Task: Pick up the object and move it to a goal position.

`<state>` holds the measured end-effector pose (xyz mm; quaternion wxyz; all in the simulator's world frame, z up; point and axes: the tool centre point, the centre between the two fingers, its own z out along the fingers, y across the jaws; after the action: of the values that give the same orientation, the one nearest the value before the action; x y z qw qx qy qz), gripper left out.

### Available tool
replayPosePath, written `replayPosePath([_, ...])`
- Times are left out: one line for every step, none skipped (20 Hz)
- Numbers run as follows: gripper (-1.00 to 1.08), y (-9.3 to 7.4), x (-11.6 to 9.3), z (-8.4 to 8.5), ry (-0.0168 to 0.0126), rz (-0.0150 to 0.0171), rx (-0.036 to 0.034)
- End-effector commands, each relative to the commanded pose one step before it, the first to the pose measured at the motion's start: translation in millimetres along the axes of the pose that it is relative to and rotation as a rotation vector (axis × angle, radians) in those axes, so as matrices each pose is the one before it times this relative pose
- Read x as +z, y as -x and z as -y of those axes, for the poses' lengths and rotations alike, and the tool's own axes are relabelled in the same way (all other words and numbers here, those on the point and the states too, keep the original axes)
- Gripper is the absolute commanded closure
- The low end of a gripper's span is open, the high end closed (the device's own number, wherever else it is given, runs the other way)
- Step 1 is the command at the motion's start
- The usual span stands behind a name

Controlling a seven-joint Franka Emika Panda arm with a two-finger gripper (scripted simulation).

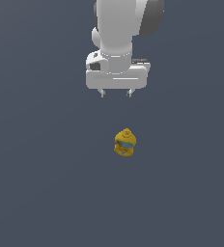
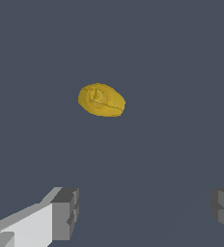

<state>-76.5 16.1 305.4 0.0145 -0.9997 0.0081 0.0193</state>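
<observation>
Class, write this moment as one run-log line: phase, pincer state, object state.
phase: approach | pincer: open, empty, apart from object | object: yellow, upright on floor, not grasped | goal: not visible

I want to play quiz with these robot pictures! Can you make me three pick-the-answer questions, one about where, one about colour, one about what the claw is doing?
1. Where is the yellow toy?
A. on the floor, apart from the claw
B. inside the claw
C. on top of the arm

2. What colour is the toy's band?
A. red
B. light blue
C. green

3. The claw is:
A. shut on the toy
B. open and empty
C. hidden

Answers: 1 A, bare floor separates them. 2 B, exterior view shows it. 3 B, wrist view shows fingers wide apart.
</observation>
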Motion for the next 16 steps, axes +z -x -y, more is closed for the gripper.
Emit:
replayPosePath([-0.92, 0.00, 0.00, -0.01, 0.00000, 0.00000, 0.00000])
replayPosePath([-0.92, -0.28, -0.06, -0.22, -0.00048, -0.00064, 0.00132])
replayPosePath([-0.92, -0.85, -0.14, -0.62, -0.00143, -0.00179, 0.00384])
replayPosePath([-0.92, -1.39, -0.26, -1.06, -0.00237, -0.00298, 0.00650])
replayPosePath([-0.92, -1.89, -0.37, -1.47, -0.00324, -0.00408, 0.00922])
replayPosePath([-0.92, -2.20, -0.47, -1.75, -0.00382, -0.00479, 0.01146])
replayPosePath([-0.92, -1.85, -0.45, -1.53, -0.00332, -0.00411, 0.01071])
replayPosePath([-0.92, -1.23, -0.36, -1.08, -0.00235, -0.00283, 0.00830])
replayPosePath([-0.92, -0.65, -0.26, -0.65, -0.00141, -0.00161, 0.00565])
replayPosePath([-0.92, -0.20, -0.15, -0.28, -0.00060, -0.00061, 0.00297])
replayPosePath([-0.92, 0.07, -0.04, -0.03, -0.00002, 0.00006, 0.00069])
replayPosePath([-0.92, 0.18, 0.05, 0.16, 0.00034, 0.00039, -0.00128])
replayPosePath([-0.92, 0.12, 0.15, 0.24, 0.00051, 0.00047, -0.00285])
replayPosePath([-0.92, -0.07, 0.22, 0.23, 0.00051, 0.00028, -0.00410])
replayPosePath([-0.92, -0.27, 0.30, 0.22, 0.00048, 0.00006, -0.00533])
replayPosePath([-0.92, -0.44, 0.38, 0.23, 0.00049, -0.00010, -0.00664])
